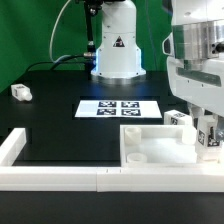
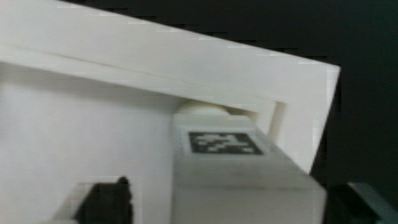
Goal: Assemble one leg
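Observation:
My gripper (image 1: 208, 142) hangs over the near right corner of the large white square panel (image 1: 150, 150). In the wrist view a white leg (image 2: 240, 165) with a black-and-white tag lies between my fingers, its end at the panel's corner socket. My gripper (image 2: 235, 202) is closed on it, holding it between both fingers. A second leg (image 1: 180, 118) sits at the panel's far right edge. A third leg (image 1: 20, 92) lies far off at the exterior view's left.
The marker board (image 1: 118, 109) lies flat behind the panel. Long white border rails (image 1: 60, 178) run along the front, with a side rail running back at the exterior view's left. The robot base (image 1: 118, 50) stands at the back.

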